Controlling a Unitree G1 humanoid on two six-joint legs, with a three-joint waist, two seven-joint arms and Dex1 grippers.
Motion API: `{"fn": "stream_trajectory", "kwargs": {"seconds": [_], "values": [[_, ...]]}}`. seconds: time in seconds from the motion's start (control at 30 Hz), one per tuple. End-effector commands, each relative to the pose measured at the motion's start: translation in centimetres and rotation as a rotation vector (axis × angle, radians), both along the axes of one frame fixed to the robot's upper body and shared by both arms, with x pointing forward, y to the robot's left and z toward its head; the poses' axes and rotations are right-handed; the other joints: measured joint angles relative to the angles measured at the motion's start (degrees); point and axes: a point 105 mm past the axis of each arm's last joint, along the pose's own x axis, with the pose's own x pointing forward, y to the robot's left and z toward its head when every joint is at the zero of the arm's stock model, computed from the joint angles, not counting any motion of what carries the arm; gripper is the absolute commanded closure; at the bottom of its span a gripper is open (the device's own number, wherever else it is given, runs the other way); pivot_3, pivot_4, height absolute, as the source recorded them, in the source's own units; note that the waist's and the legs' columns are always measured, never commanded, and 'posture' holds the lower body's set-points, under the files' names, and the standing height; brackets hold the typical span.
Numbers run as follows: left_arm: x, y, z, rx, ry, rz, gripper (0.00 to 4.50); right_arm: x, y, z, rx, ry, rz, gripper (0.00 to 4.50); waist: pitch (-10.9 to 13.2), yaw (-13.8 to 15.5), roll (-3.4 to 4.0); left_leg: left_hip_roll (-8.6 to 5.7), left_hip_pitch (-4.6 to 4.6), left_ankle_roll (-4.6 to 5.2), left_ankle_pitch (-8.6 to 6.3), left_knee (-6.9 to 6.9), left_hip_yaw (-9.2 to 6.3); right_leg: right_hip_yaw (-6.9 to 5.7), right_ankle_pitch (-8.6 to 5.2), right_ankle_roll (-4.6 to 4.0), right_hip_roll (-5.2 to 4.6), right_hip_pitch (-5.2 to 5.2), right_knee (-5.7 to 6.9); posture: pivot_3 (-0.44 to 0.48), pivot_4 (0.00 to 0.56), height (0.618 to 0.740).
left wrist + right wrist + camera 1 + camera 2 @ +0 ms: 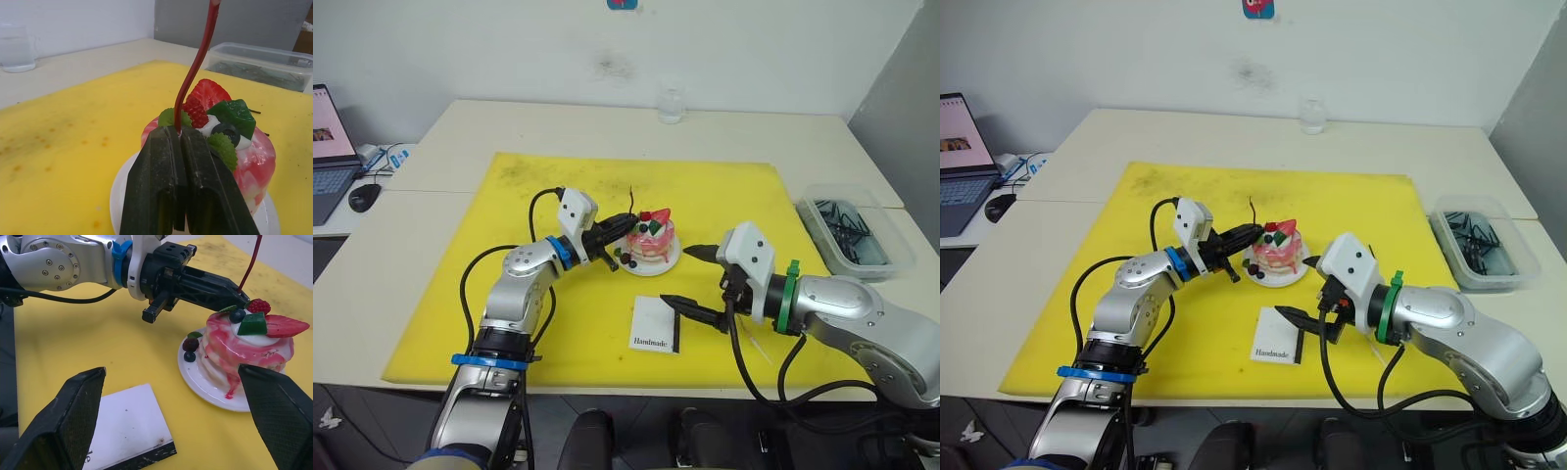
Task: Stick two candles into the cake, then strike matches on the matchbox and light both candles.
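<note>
1. Fingers of the left gripper clenched on the lower part of one candle, pinched low so the stem rises upright over the cake top.
2. Candle base at the left top edge of the cake, beside the raspberry; whether already seated in the icing cannot be told. Judged: first insertion in hand, no candle yet standing free.
3. Approached from the cake's left side, low and near level, presumably to keep the strawberry and berries undisturbed.
4. Cake sited on its white plate near the middle of the yellow mat, within reach of both arms.
5. Fingers of the right gripper released and spread wide, grasping nothing; parked just right of the cake and above the matchbox, probably waiting clear of the left arm's work.
6. Matchbox flat on the mat in front of the cake, black strip to the right, "Handmade" lettering toward the robot; untouched, striking not begun.
7. Second candle and matches not identified with certainty; a thin pale stick on the mat under the right arm too faint to name.
8. Outward on the worktop: clear bin of dark sticks at right, glass at the far edge, laptop at far left.
9. Risk noted: thin wavy stem liable to bend if pressed off-axis.
</note>
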Motion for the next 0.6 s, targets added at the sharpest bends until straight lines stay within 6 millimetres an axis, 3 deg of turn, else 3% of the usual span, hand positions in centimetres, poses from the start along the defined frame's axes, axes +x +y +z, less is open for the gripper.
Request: {"fn": "stream_trajectory", "kwargs": {"seconds": [0.03,0.43,0.6], "values": [[0.1,0.0,0.6,-0.023,0.014,-0.013,3.85,-0.3,-0.1,1.0,0.011,-0.056,0.0,0.0,0.0,0.0,0.0,-0.01,0.0,0.0,0.0,0.0,0.0,0.0,0.0,0.0,0.0,0.0,0.0,0.0,0.15,0.74],[1.0,2.7,2.8,-0.025,-0.052,0.078,0.12,0.6,0.0,1.2,0.026,-0.064,-0.019,0.0,0.0,0.0,0.0,0.0,0.02,0.0,0.0,0.0,0.0,0.01,0.0,0.0,0.02,0.0,0.0,0.0,0.15,0.74],[0.4,3.4,3.8,-0.029,-0.072,0.08,0.04,1.1,0.0,1.6,0.041,-0.085,-0.033,0.0,0.0,0.0,0.0,0.0,0.02,0.0,0.0,-0.01,0.01,0.01,0.0,0.0,0.02,0.0,0.01,0.0,0.15,0.74]]}}
